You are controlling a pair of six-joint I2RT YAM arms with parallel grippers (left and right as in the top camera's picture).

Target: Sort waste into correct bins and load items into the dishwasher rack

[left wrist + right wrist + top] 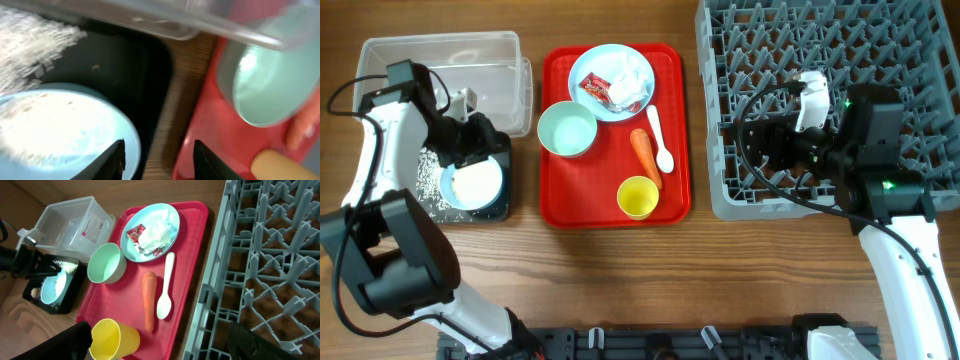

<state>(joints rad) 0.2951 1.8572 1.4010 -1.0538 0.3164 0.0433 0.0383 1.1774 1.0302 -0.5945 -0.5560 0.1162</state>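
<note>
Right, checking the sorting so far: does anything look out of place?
Yes: a pale blue bowl is in the black tray, beside the loose rice. It is a dish, not waste, so it looks misplaced there.

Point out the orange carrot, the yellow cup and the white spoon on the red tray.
orange carrot [645,155], overhead view, middle of its body
yellow cup [638,197], overhead view, inside its open mouth
white spoon [167,277], right wrist view, on its handle

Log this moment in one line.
left gripper: open at bowl rim, black tray, rice beside | right gripper: open, empty, over rack | red tray: plate, mint bowl, carrot, spoon, cup
</note>
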